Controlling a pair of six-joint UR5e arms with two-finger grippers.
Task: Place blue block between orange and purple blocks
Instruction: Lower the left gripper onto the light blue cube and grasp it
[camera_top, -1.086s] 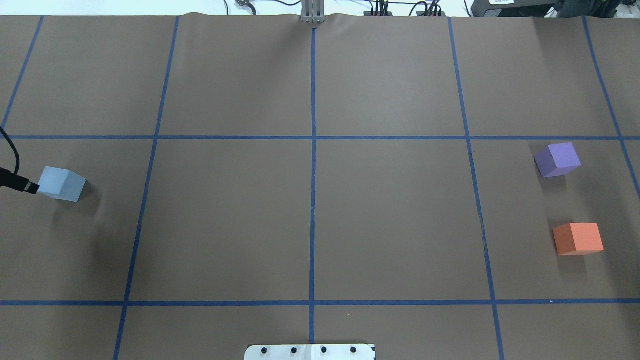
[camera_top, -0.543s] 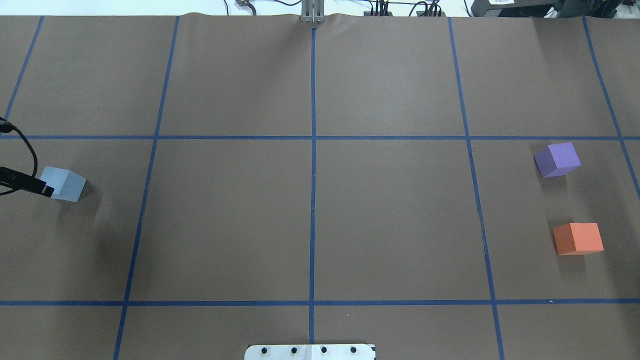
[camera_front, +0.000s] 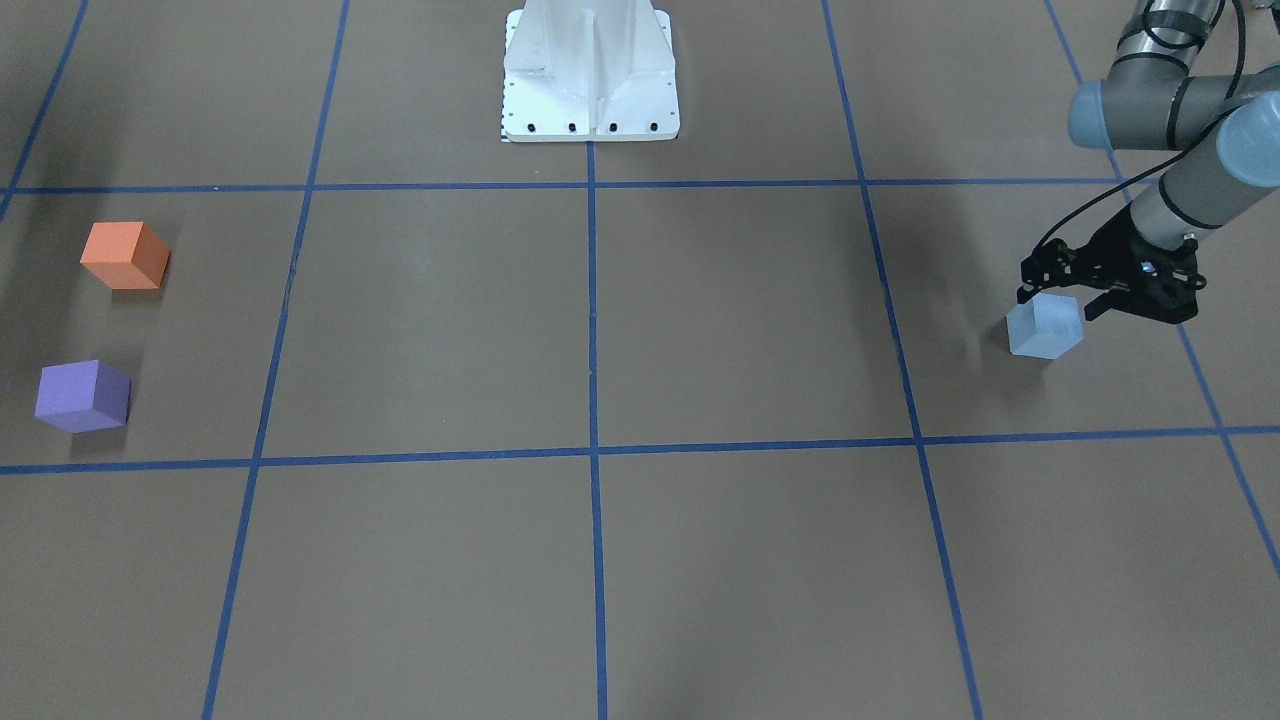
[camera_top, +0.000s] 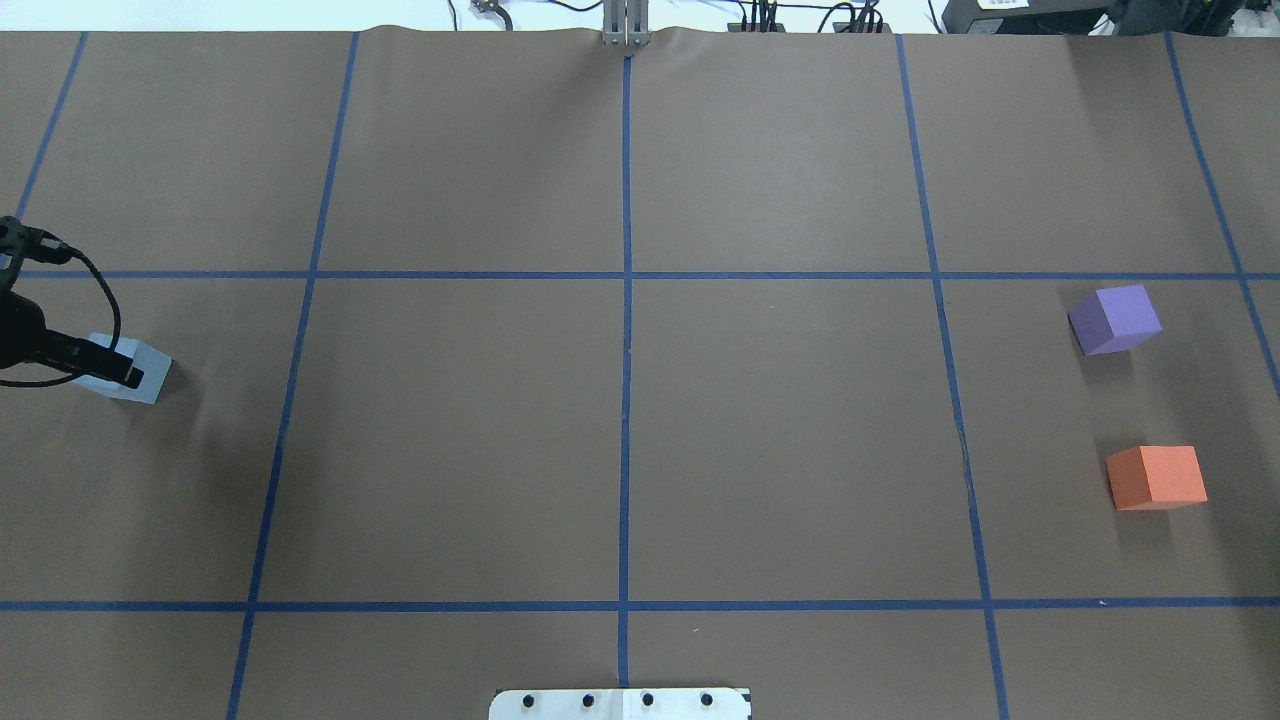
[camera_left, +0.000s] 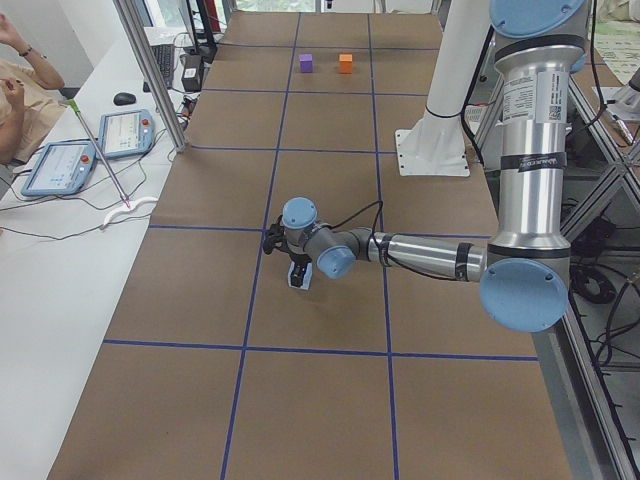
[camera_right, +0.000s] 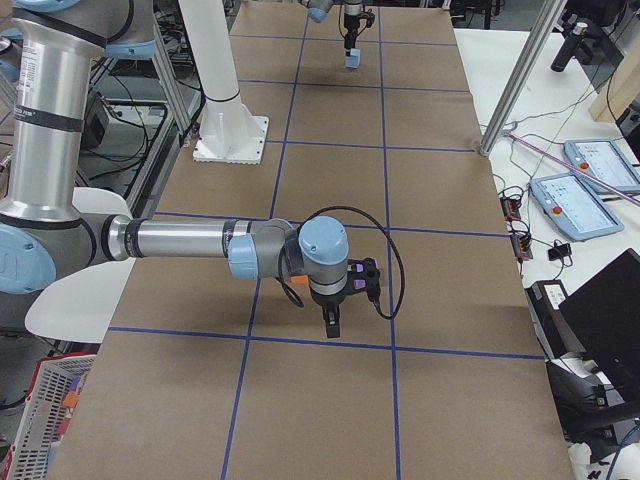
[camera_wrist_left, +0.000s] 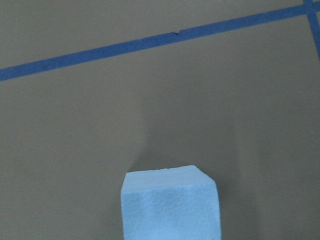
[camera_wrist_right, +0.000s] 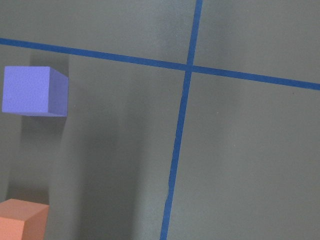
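Left wrist-mounted view: the blue block (camera_wrist_left: 170, 205) sits low and centred under the camera, flat on the table (camera_wrist_left: 150, 100).
Left gripper (camera_front: 1060, 298): spread, with a finger hanging on either side of the block's top and not yet pinching. The block sits turned against the tape grid, so square your wrist to its flat faces, lower until the pads flank its middle, then close.
Purple block (camera_top: 1115, 320) and orange block (camera_top: 1156, 477): far across the table, well apart from the blue one. The gap between them looks wide enough for a block, so a straight grip now should make placing easier.
Right gripper (camera_right: 333, 322): hangs above the table at that far end; you cannot tell its spread.
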